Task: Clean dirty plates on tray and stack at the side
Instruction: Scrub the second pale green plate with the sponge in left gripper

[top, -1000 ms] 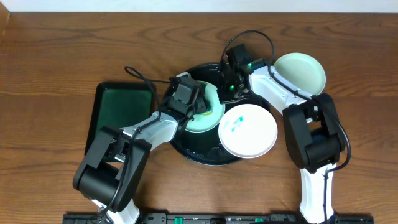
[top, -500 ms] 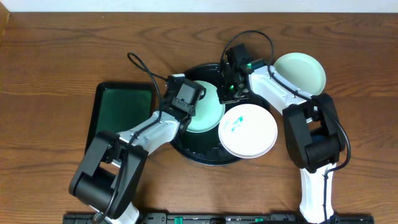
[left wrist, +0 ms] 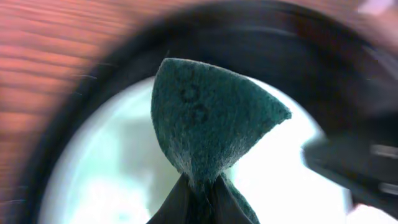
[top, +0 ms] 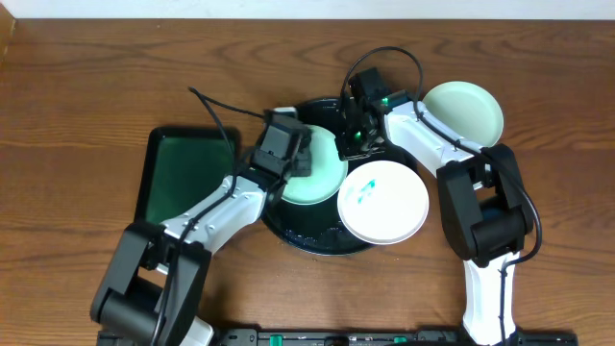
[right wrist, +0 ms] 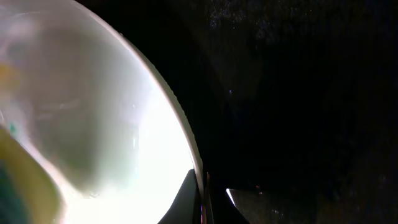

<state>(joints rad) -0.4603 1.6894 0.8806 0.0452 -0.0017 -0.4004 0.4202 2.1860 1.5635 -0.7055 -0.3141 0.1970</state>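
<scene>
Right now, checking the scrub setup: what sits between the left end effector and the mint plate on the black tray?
A dark green sponge, pinched in the left end effector, hangs over the mint plate; the left wrist view shows it.

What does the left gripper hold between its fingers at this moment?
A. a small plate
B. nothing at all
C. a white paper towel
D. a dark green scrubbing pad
D: the left wrist view shows the left gripper pinching a dark green scrubbing pad above the pale mint plate.
</scene>
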